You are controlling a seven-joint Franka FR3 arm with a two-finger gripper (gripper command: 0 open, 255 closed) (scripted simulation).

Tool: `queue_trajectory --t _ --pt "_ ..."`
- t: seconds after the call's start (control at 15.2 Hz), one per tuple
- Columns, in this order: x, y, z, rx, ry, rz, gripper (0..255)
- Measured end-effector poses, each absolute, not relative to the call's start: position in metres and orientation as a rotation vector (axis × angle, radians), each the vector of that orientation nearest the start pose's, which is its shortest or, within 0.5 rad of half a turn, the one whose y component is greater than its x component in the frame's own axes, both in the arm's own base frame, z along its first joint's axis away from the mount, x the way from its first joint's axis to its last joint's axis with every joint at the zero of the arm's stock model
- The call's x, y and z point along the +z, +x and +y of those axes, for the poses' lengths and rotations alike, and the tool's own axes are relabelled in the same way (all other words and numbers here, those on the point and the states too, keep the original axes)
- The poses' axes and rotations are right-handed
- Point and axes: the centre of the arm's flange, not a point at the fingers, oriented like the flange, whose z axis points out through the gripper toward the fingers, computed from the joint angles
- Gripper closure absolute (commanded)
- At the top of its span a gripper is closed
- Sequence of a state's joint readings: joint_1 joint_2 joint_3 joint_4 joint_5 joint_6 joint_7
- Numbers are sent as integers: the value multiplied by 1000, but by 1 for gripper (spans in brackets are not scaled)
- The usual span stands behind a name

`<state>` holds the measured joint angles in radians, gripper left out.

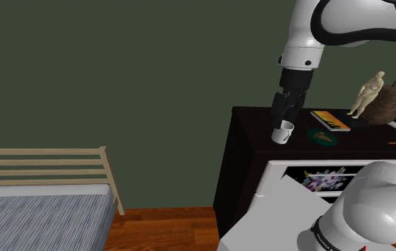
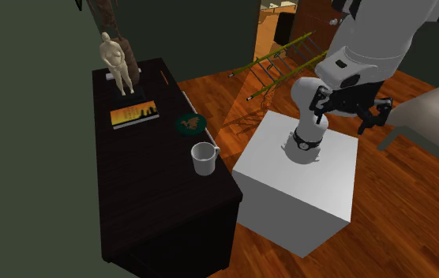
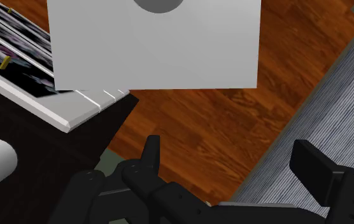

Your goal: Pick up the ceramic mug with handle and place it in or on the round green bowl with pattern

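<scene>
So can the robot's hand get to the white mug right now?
Probably yes, but not from here. The white mug stands alone near the dark cabinet's edge, clear above, the green bowl apart. The open gripper hangs off over the wood floor, so it must swing across first.

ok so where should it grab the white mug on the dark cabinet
Probably pinch the rim of the white handled mug from above, one finger inside, one outside. It stands upright, mouth up, on the dark cabinet; its handle juts toward the cabinet's edge, so take the far wall.
</scene>
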<state>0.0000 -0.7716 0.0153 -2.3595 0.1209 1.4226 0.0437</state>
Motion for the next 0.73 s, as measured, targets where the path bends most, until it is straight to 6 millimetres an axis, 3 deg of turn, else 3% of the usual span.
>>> queue_trajectory --t 0.13,0.73 --pt "572 295 15 255 -3026 37 0" --pt "522 319 -82 252 -3039 -10 0"
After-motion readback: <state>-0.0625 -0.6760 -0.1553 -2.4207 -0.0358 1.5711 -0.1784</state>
